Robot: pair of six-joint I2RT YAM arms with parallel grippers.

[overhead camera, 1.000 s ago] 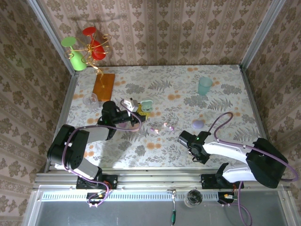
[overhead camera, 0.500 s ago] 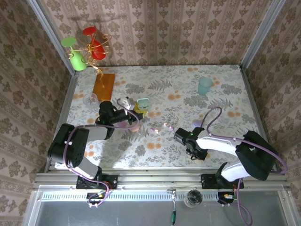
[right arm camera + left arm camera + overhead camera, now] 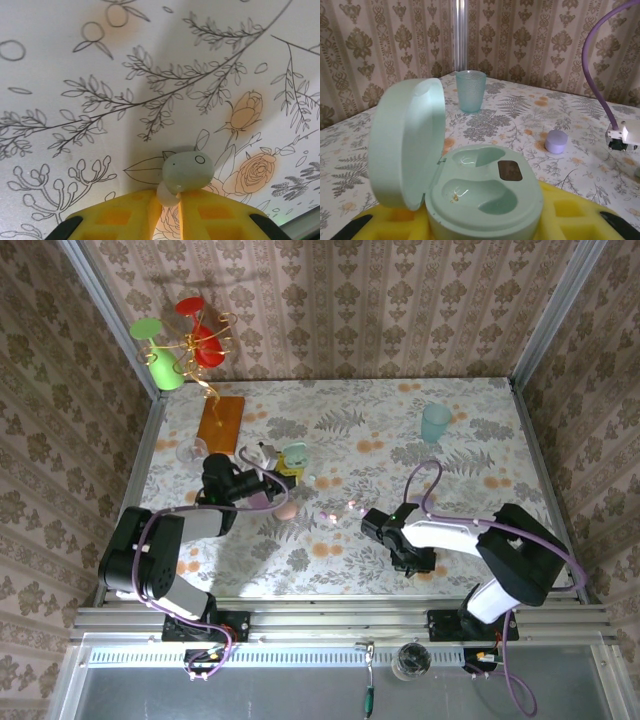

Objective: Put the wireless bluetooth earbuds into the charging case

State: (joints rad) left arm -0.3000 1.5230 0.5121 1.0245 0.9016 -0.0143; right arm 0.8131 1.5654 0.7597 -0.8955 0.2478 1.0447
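The mint charging case (image 3: 485, 200) stands with its lid open and both wells empty, and my left gripper (image 3: 482, 222) is shut on it between yellow pads. From above, the same case (image 3: 295, 453) sits at the left gripper (image 3: 278, 462), left of centre. My right gripper (image 3: 170, 202) is shut on a mint earbud (image 3: 187, 171), held just above the flowered cloth. In the top view the right gripper (image 3: 372, 524) is near the front edge of the table, right of centre. Two tiny pink earbuds (image 3: 327, 515) (image 3: 357, 507) lie on the cloth beside it.
A pink oval case (image 3: 287, 510) lies near the left arm, and a lilac case (image 3: 556, 141) sits farther right. A teal cup (image 3: 436, 423) stands at the back right. An orange board (image 3: 221, 421), a clear glass (image 3: 192, 452) and a rack of coloured glasses (image 3: 185, 340) fill the back left.
My right arm has swung left toward the table's middle and the pink earbuds. The left gripper has carried the mint case a little left and back, uncovering the pink case.
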